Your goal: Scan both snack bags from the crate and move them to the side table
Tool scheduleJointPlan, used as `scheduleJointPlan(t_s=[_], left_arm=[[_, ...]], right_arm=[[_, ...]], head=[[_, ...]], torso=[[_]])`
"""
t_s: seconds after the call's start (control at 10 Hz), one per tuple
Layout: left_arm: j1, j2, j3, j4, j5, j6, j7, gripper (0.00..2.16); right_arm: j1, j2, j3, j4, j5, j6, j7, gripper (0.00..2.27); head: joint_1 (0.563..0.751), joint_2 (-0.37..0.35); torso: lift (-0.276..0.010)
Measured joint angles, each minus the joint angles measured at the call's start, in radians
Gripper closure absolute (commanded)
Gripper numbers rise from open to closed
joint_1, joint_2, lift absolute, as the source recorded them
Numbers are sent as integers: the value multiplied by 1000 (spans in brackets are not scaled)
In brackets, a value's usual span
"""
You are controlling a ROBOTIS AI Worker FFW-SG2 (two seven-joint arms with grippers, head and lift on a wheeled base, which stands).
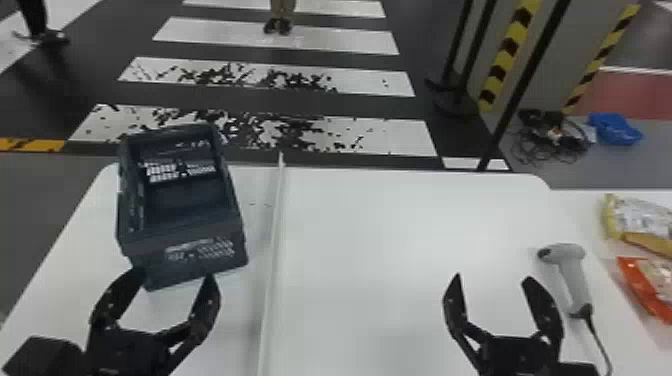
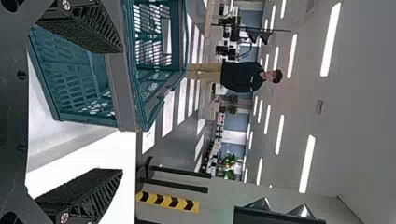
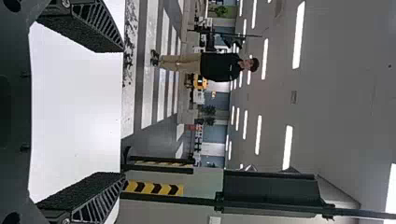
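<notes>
Left gripper (image 1: 174, 276) and right gripper (image 1: 492, 277) spread wide, holding nothing, open white table (image 1: 370, 225) between them, side table (image 1: 577, 205) at its right edge bearing yellow bag (image 1: 642, 217) and red bag (image 1: 642, 287), dark crate (image 1: 187, 252) near the left edge, scanner (image 1: 574, 275) just inside the right.

This looks like a large indoor lab or test hall, though which I cannot tell: white crosswalk stripes (image 1: 340, 42) run over a dark floor (image 1: 325, 106), with yellow-and-black hazard strips (image 1: 502, 60) rising beyond. Rows of long strip lights (image 2: 331, 39) cover the pale ceiling (image 2: 364, 116), and loose black cables (image 1: 545, 130) lie tangled near a blue bundle (image 1: 614, 129)
</notes>
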State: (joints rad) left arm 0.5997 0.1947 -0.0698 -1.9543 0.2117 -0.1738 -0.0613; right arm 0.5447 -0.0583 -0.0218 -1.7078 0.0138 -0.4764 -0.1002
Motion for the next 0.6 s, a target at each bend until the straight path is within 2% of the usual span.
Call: scheduleJointPlan(t_s=[0.6], left_arm=[[12,-13,-2,2,-17,-41,2,87]], right_arm=[[10,0,6,1,0,-28,0,39]], head=[[695,-87]], torso=[[-99]])
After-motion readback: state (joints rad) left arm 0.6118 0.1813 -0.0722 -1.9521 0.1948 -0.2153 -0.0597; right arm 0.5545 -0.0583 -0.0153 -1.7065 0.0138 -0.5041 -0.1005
